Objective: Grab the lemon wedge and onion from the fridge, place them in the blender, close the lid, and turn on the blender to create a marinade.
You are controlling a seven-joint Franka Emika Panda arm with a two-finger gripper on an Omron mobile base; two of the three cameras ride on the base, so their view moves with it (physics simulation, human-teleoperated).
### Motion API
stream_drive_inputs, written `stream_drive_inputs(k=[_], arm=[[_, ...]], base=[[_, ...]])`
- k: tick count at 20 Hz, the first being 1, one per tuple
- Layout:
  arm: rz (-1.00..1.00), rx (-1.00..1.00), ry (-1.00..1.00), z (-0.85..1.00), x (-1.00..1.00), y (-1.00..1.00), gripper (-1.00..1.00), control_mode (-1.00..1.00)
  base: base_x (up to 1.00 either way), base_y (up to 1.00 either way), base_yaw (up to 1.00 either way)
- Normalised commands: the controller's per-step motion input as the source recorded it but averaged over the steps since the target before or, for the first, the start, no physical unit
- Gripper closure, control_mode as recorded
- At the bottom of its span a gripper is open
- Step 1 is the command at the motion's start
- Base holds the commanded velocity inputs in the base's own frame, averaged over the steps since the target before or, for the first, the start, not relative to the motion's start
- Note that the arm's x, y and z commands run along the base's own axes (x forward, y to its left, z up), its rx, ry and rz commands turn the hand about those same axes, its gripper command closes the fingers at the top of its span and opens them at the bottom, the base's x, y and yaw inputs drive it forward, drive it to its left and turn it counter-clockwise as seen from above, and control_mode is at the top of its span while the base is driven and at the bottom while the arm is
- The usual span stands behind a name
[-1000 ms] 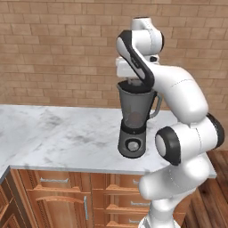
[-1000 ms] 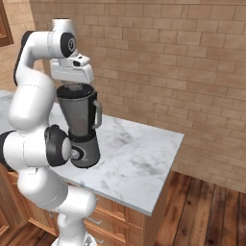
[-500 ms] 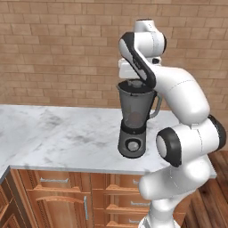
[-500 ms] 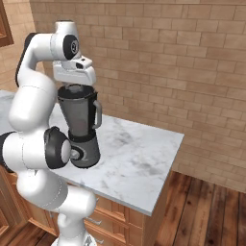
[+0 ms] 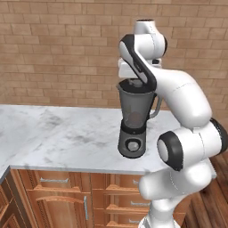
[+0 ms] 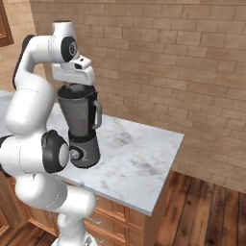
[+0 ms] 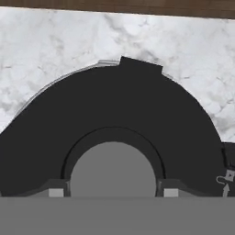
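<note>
Hand view looks straight down on the lid [image 7: 114,124], dark and round, seated on the blender [image 5: 135,118] with its paler knob [image 7: 113,170] dead centre. Fingers [image 7: 113,193] spread to either side of that knob, one tip [image 7: 56,192] left of it, the other right, just beside it and maybe touching; cannot tell whether pinching. Blender upright on the marble worktop [image 5: 58,133], near its front edge, hand directly above the jug mouth in both base views. Judged as handling: lid stiff and light, smooth enough to slip, best taken by the knob and pressed square so as not to cock on the rim. Jug tall on a narrow base, so likely to tip under a sideways shove. No brand or legible writing anywhere; only a small pale arrow mark [image 7: 226,180] at the lid's edge.
</note>
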Motion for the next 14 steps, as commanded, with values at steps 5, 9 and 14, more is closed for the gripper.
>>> stream_drive_inputs(k=[5, 9, 14], arm=[[0.00, 0.00, -0.12, 0.10, 0.00, 0.00, -1.00, -1.00], [0.00, 0.00, -0.01, 0.00, 0.00, 0.04, -1.00, -1.00], [0.00, -0.01, -0.01, 0.11, 0.00, 0.14, -1.00, -1.00]], base=[[0.00, 0.00, 0.00], [0.00, 0.00, 0.00], [0.00, 0.00, 0.00]])
